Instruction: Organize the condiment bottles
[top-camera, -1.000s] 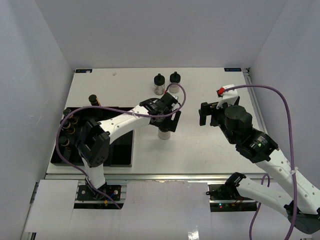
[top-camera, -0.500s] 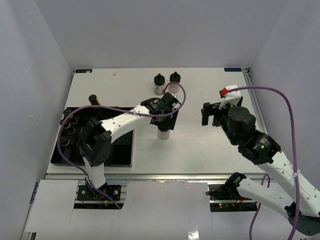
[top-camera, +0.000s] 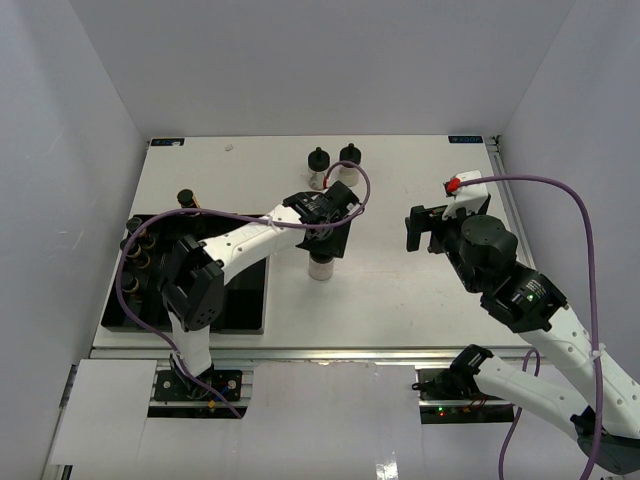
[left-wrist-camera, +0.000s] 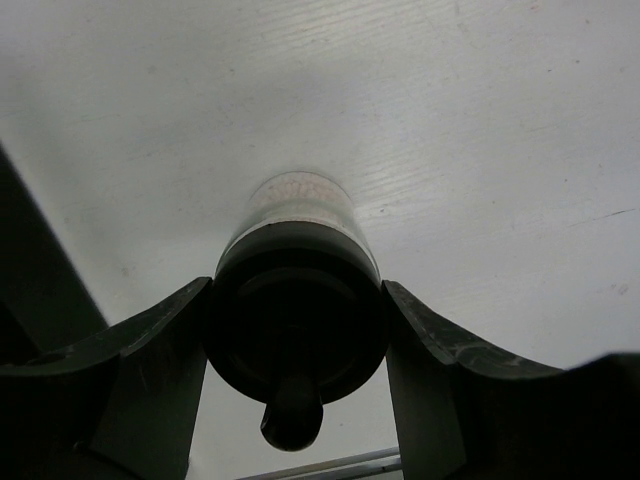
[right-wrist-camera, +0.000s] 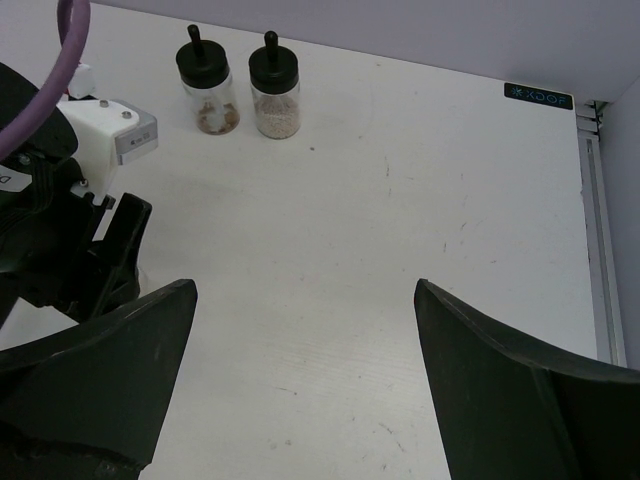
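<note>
A: Left gripper (left-wrist-camera: 297, 300) sits over the squat bottle (left-wrist-camera: 300, 215), mid-table. In the wrist view both fingers (left-wrist-camera: 160, 350) meet the black cap, one at its 9 o'clock and one at its 3. It reads as a grip on the cap only, not on the glass.

B: Bottle upright?

A: Upright on the table (top-camera: 400, 290), with pale powder in the bottom. The cap is centred between the jaws and its stub points at the camera.

B: Right gripper (right-wrist-camera: 305, 300)?

A: Jaws wide, nothing between them. It hangs at 3 o'clock of the bottle, well apart.

B: Rest of the set?

A: The far pair of bottles (top-camera: 318, 168) stands side by side at 12 o'clock of the gripped one. The slim bottles (top-camera: 140, 245) stand in the black tray (top-camera: 245, 300) at 9 o'clock, along its left side. One lone slim bottle (top-camera: 187, 200) is at the tray's far edge. I cannot tell whether it is slotted or just beside the tray.

B: My judgement: the step is lift and carry to the tray.

A: Agreed.
- The cap is round and smooth, so it may slip. Make sure the squeeze is firm before lifting.
- Lift straight up and keep the bottle vertical.
- Travel toward 9 o'clock high enough to pass over the caps standing there.
- Lower it into whichever slot suits its width, and let go only once the base is seated.
</note>
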